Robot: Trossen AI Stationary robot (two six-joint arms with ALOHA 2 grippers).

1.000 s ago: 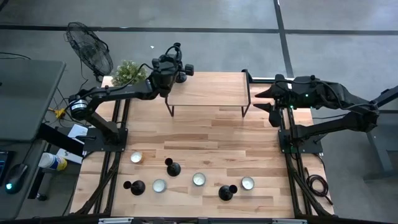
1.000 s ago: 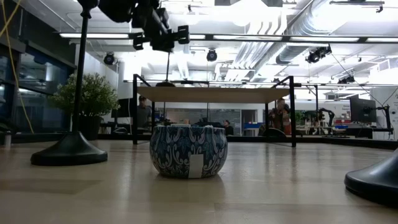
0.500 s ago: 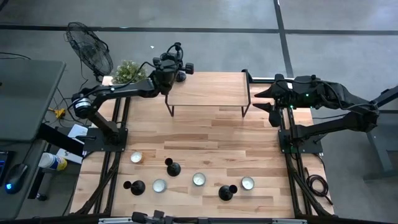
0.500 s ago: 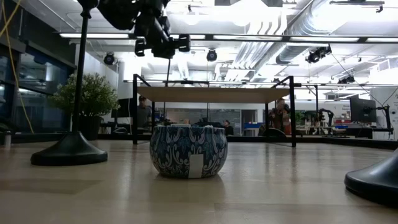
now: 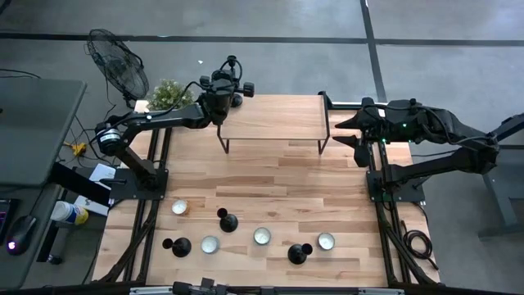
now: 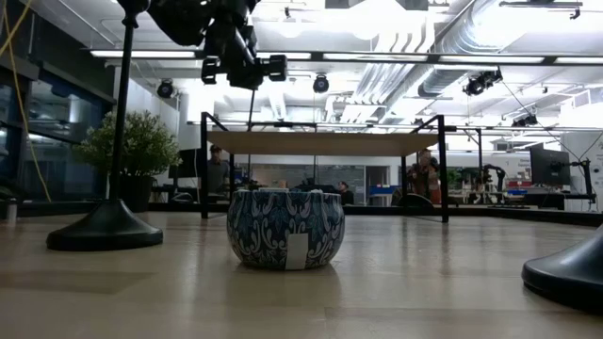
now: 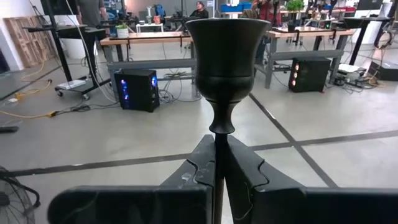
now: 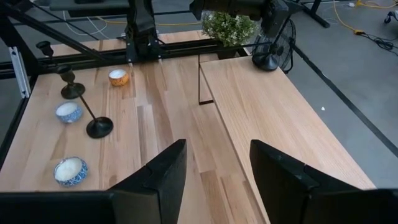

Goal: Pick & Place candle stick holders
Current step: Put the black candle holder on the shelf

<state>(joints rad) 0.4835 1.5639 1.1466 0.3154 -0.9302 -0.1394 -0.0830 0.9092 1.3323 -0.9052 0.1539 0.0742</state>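
My left gripper point(image 5: 221, 90) is over the far left end of the raised wooden shelf point(image 5: 274, 119), shut on a black candlestick holder point(image 7: 221, 62) that stands upright. In the low view its thin stem point(image 6: 251, 105) runs down from the gripper toward the shelf top point(image 6: 320, 143). Whether its base touches the shelf I cannot tell. Three more black candlestick holders stand on their round bases near the table's near edge point(image 5: 228, 221), point(image 5: 178, 245), point(image 5: 297, 253). My right gripper point(image 8: 214, 168) is open and empty at the table's right edge, beside the shelf point(image 5: 356, 131). My left gripper pinches the candlestick holder's thin stem point(image 7: 218, 146) between its two fingers, just under the knob below the cup. The fingers come level, pointing toward the table's far side, and lie across the stem. The holder stays upright, cup above the fingers, stem reaching down below them.
Several low tealight cups with white wax sit among the candlestick holders near the near edge point(image 5: 179, 207), point(image 5: 210, 244), point(image 5: 261, 236), point(image 5: 326, 241). A potted plant point(image 5: 170, 94) stands at the far left corner, with a fan point(image 5: 119, 70) beyond it. People show in the room behind.
My left gripper has gone down a little with the candlestick holder over the shelf's left end, still shut on the stem. The holder has stayed upright.
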